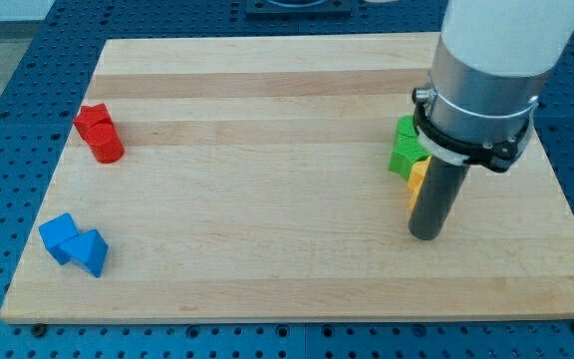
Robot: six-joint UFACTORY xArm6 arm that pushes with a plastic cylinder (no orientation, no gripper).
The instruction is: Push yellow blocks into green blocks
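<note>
Green blocks (406,148) sit at the view's right, partly hidden behind my rod and its collar; their shapes cannot be made out. A yellow block (418,177) lies just below them, touching them, mostly hidden by the rod. My tip (425,235) rests on the board just below the yellow blocks, right next to them. A second yellow block shows in part, just below the first.
Two red blocks (99,133) stand together at the view's left. Two blue blocks (74,243) lie at the lower left, near the edge of the wooden board (267,179). A blue pegboard table surrounds the board.
</note>
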